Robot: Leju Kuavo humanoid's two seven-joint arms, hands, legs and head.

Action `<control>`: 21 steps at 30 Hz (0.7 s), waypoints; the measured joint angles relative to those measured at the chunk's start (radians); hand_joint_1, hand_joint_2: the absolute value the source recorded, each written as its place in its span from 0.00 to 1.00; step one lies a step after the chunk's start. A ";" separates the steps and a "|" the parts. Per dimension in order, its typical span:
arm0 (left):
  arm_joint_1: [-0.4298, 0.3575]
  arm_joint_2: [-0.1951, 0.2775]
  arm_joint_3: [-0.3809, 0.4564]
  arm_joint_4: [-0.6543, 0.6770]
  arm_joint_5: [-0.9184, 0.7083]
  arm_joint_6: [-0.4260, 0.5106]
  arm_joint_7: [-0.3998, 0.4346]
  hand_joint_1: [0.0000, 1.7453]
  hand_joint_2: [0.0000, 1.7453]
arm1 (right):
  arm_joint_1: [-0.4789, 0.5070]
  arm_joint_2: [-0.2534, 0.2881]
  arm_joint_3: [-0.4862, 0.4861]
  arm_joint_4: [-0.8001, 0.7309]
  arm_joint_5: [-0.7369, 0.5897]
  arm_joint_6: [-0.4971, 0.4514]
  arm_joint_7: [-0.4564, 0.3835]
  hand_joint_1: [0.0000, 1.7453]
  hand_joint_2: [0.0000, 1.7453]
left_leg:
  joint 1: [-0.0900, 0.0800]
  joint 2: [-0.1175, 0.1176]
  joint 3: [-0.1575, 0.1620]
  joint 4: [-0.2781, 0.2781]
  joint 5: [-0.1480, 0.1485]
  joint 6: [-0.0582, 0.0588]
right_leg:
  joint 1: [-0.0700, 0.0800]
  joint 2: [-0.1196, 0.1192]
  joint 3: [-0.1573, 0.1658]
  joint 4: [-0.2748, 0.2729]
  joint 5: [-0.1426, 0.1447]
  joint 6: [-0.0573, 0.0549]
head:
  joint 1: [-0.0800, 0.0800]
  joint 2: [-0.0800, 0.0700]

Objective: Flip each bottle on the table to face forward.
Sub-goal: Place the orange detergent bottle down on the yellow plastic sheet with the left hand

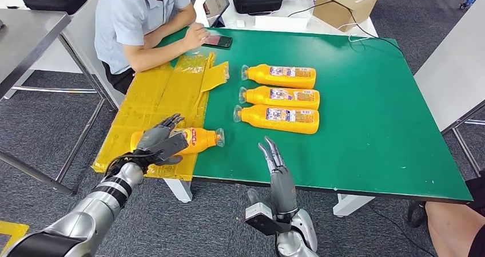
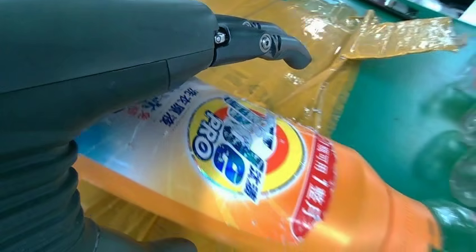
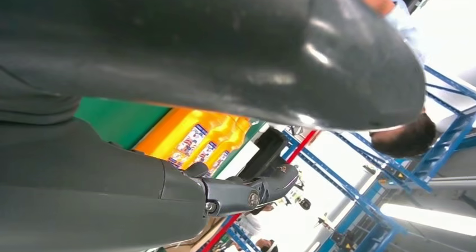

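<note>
The left hand (image 1: 160,144) was open over the near bottle (image 1: 197,138), which lay on its side on the yellow plastic sheet (image 1: 166,91) at the counter (image 1: 372,125) edge, cap pointing away from the palm, front label already up in the wrist view. The right hand (image 1: 273,157) was held spread and empty, w/ the three-bottle row (image 1: 280,98) lying beyond its fingertips. Judged best: bottle kept label up, aligned w/ that row.

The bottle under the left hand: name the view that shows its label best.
The left wrist view: the bottle's round front logo and red band show close up there. The head view has the whole bottle small, under the left hand. The right wrist view lacks it.
</note>
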 joint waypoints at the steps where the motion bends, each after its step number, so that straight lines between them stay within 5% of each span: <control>1: 0.006 0.000 0.001 -0.009 0.005 -0.002 -0.005 0.00 1.00 | 0.000 0.000 0.000 0.002 0.000 0.000 0.000 0.00 0.00 | 0.000 0.000 0.000 0.000 0.000 0.000 | 0.000 0.000 0.000 0.000 0.000 0.000 | 0.000 0.000; 5: 0.057 -0.003 0.029 -0.094 0.134 -0.005 -0.082 0.00 1.00 | 0.002 -0.001 -0.002 0.007 0.000 -0.004 0.000 0.00 0.00 | 0.000 0.001 0.000 0.000 0.000 0.000 | 0.000 0.000 -0.001 0.000 0.000 0.000 | 0.000 0.000; 12: 0.224 -0.033 0.111 -0.489 0.535 -0.038 -0.188 0.00 1.00 | 0.021 -0.006 -0.007 0.008 -0.002 -0.012 0.000 0.00 0.00 | 0.000 0.001 -0.005 0.000 0.000 0.000 | 0.000 0.000 -0.006 0.000 0.000 0.000 | 0.000 0.000; 21: 0.331 -0.061 0.141 -0.800 0.568 0.083 -0.270 0.00 1.00 | 0.031 -0.014 -0.014 0.005 0.021 -0.030 0.002 0.00 0.00 | 0.000 0.001 -0.007 0.000 0.000 0.000 | 0.000 0.000 -0.009 0.000 0.000 0.000 | 0.000 0.000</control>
